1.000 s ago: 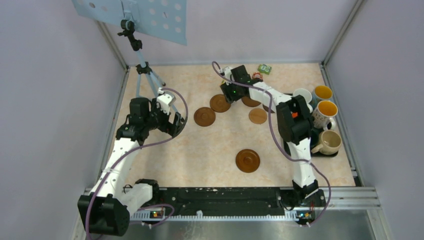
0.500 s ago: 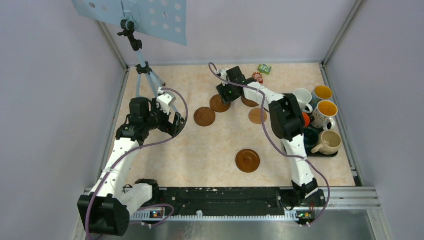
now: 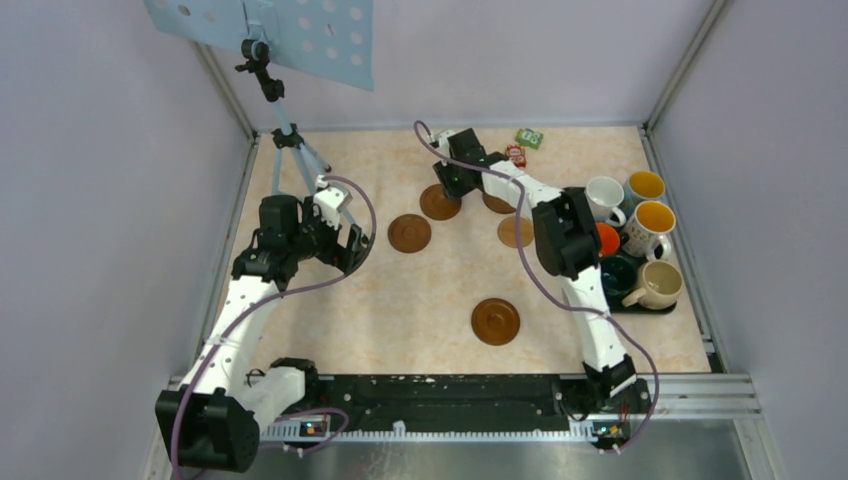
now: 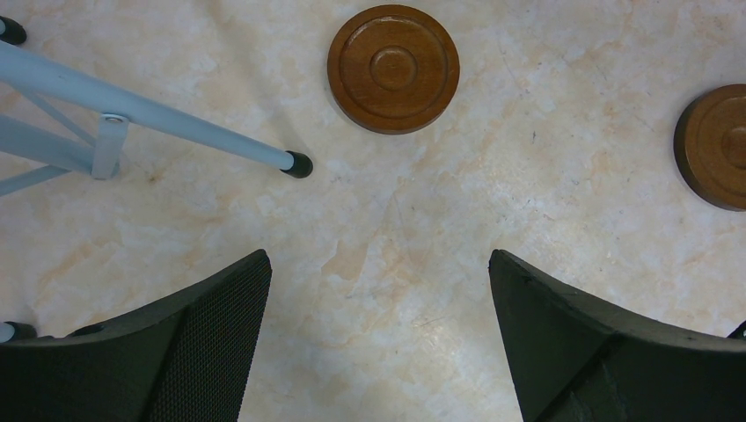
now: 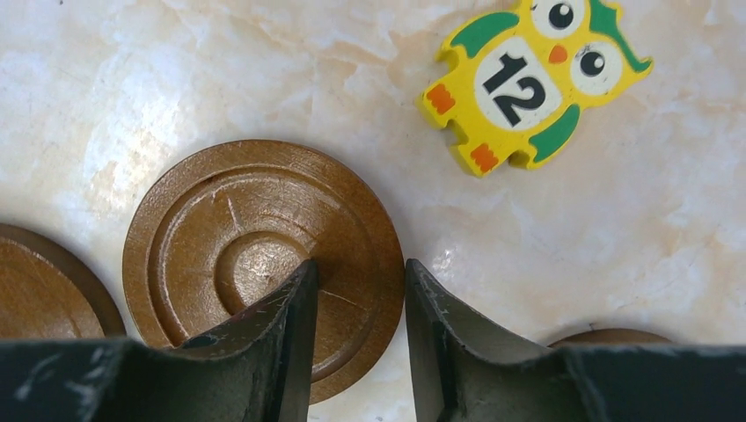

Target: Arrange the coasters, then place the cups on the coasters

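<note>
Five coasters [image 3: 495, 321] show, two partly hidden under the right arm [image 3: 565, 235]; six cups [image 3: 655, 285] stand clustered. The left fingers [image 4: 176, 352] gape empty; the right fingers [image 5: 264, 352] are narrowly parted, hold unclear.

Six coasters lie on the table [image 3: 380, 300]. Five form a loose row across the far middle: the leftmost coaster [image 3: 409, 233], the second coaster [image 3: 437, 208] and third coaster, both partly under the right arm, the fourth coaster, and the fifth coaster, hidden by the arm. The near coaster [image 3: 496, 321] lies alone, closer to the arm bases. Six cups [image 3: 648, 225] stand clustered on a tray [image 3: 645, 306] at the right edge. A tripod [image 3: 287, 140] stands far left. Three small flat pieces [image 3: 529, 138] lie behind the row.
</note>
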